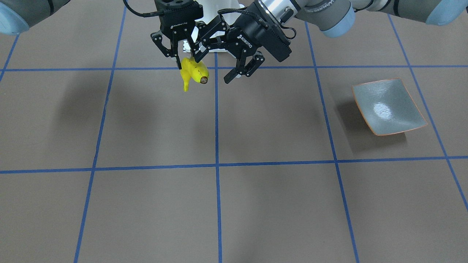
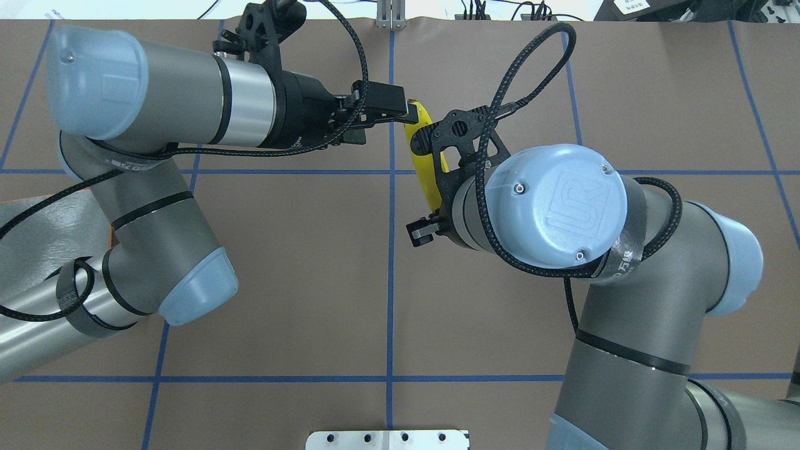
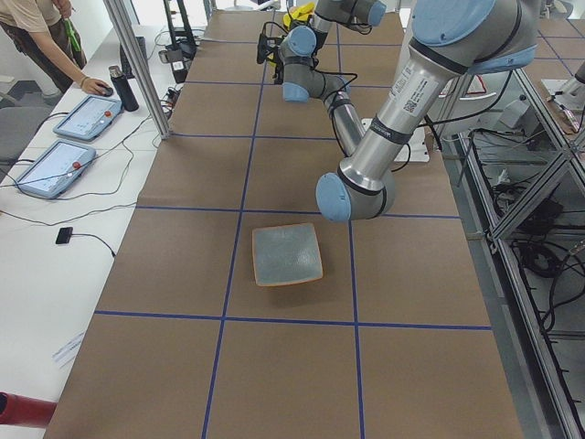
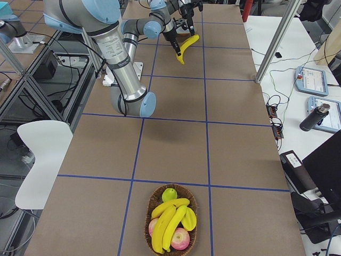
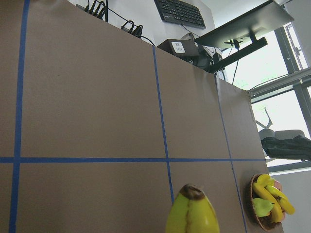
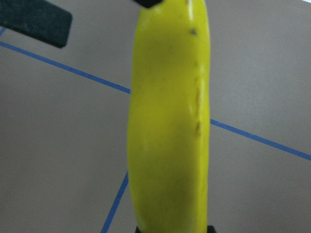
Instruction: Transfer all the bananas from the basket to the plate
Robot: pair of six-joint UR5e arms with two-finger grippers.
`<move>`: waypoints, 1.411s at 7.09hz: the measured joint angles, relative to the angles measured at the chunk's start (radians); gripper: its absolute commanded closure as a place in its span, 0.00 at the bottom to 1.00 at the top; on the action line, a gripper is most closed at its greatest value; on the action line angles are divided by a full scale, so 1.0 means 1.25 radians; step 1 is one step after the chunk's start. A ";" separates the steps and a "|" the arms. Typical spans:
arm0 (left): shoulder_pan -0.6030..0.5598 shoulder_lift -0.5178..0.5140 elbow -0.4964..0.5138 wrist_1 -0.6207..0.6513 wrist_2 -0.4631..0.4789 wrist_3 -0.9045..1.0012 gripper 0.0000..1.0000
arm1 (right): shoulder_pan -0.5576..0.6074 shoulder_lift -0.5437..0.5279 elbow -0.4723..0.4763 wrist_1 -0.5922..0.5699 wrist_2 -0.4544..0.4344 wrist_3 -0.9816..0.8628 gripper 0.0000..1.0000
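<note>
Step in hand, as judged: hand-over between arms. The right gripper (image 1: 185,62) is clamping the glossy, bright yellow curved banana (image 1: 193,73) and holding it clear of the table. The left gripper (image 1: 214,69) is standing spread and unloaded, just beside the banana's dark-tipped end. The banana's long axis is running tilted, crosswise to the right gripper's fingers, with the dark end pointing at the left gripper. The next move calls for the left gripper to close before the right one releases. The squarish grey-green, orange-rimmed plate (image 1: 389,106) is lying well apart, beyond the left gripper.

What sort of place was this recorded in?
Probably a robotics lab: two robot arms over a table gridded with blue tape, control tablets on a side bench, a person beside it.
</note>
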 measured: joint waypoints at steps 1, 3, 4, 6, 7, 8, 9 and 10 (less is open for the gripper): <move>0.002 -0.003 0.000 0.000 0.002 -0.004 0.07 | -0.004 0.005 0.000 0.002 -0.002 0.002 1.00; 0.003 -0.009 -0.001 -0.001 0.003 -0.005 0.18 | -0.016 0.009 0.003 0.005 -0.008 0.014 1.00; 0.004 -0.009 -0.002 -0.001 0.003 -0.005 0.18 | -0.022 0.010 0.004 0.010 -0.013 0.018 1.00; 0.008 -0.009 -0.003 -0.001 0.003 -0.005 0.18 | -0.026 0.009 0.004 0.025 -0.017 0.022 1.00; 0.009 -0.009 -0.003 -0.001 0.003 -0.005 0.19 | -0.026 0.009 0.005 0.028 -0.018 0.023 1.00; 0.009 -0.009 -0.004 -0.001 0.002 -0.005 0.20 | -0.027 0.009 0.005 0.030 -0.018 0.023 1.00; 0.009 -0.010 -0.004 -0.001 0.002 -0.005 0.25 | -0.027 0.008 0.005 0.033 -0.018 0.023 1.00; 0.009 -0.010 -0.004 -0.001 0.002 -0.005 0.39 | -0.027 0.008 0.005 0.034 -0.018 0.023 1.00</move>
